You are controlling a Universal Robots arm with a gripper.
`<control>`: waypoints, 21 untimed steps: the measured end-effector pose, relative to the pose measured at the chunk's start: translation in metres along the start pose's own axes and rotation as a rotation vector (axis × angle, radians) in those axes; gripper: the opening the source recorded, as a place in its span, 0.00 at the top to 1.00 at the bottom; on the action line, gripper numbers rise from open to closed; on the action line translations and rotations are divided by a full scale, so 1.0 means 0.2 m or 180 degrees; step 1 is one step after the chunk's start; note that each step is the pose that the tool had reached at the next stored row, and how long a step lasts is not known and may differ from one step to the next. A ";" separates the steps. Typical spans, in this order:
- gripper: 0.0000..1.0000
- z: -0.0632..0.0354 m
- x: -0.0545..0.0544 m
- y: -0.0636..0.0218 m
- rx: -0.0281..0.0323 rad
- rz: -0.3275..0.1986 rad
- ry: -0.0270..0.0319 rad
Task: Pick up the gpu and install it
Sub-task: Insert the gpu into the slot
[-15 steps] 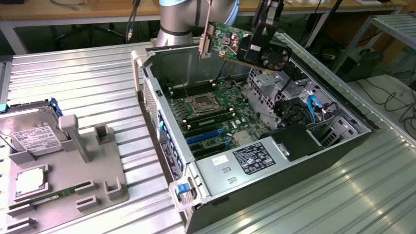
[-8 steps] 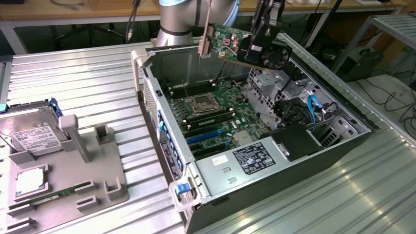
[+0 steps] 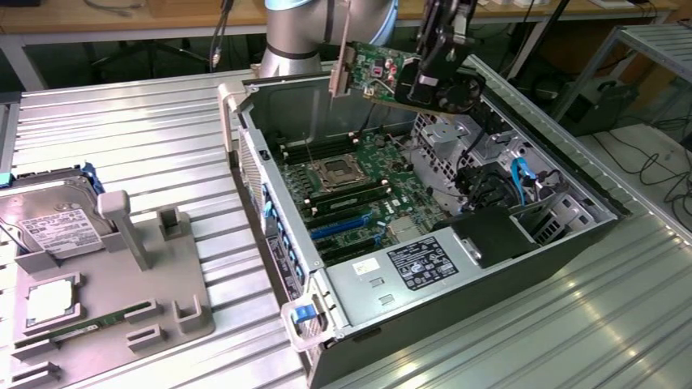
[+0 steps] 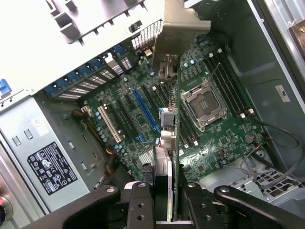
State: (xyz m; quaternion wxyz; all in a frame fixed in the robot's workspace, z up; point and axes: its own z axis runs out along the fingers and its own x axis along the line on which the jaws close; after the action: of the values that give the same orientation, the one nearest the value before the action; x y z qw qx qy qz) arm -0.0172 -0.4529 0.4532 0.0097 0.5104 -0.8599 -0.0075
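Silver ribbed table (image 3: 130, 138), wood bench (image 3: 44, 18) bkgd

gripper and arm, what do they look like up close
The arm is a thick, round, silver-grey tube with a pale blue-grey joint cap. The gripper is matte black, with flat angular link bars that have round pivot holes, and blocky fingers dotted with small screw holes.
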 end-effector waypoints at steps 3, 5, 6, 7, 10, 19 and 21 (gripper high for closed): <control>0.72 0.000 0.00 0.000 0.0001 -0.0091 0.0002; 0.72 0.000 0.00 0.000 0.0001 -0.0161 0.0004; 0.72 0.000 0.00 0.000 0.0002 -0.0190 0.0004; 0.72 0.000 0.00 0.000 0.0002 -0.0239 0.0005; 0.72 0.000 0.00 0.000 0.0003 -0.0332 0.0007; 0.72 0.000 0.00 0.000 0.0005 -0.0481 0.0011; 0.72 0.001 0.00 0.000 0.0005 -0.0581 0.0013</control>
State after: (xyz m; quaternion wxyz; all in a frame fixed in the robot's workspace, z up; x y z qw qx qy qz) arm -0.0172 -0.4529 0.4530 0.0103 0.5867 -0.8097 -0.0065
